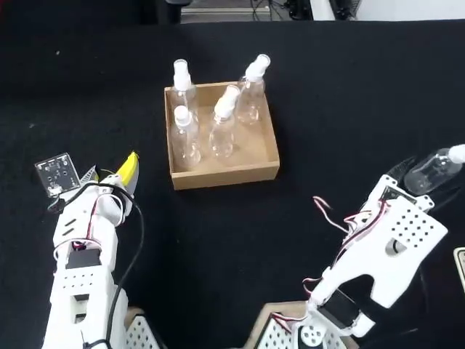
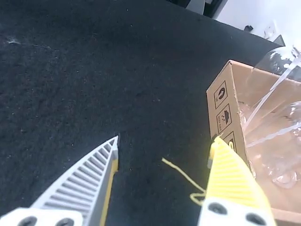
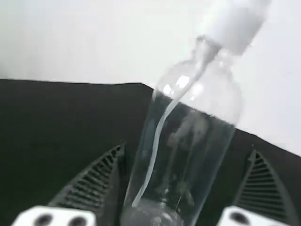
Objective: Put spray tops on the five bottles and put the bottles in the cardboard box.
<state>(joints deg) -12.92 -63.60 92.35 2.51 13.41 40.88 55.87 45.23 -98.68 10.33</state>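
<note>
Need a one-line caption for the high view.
Four spray-topped bottles sit in the cardboard box; the fifth bottle is at the right gripper, left gripper open beside the box.

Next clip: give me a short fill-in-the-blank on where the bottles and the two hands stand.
The cardboard box holds ___ bottles.
The bottle at the right hand, outside the box, has its spray top ___.
The left hand, beside the box, is ___ and holds nothing.
Missing words: four; on; open.
</note>
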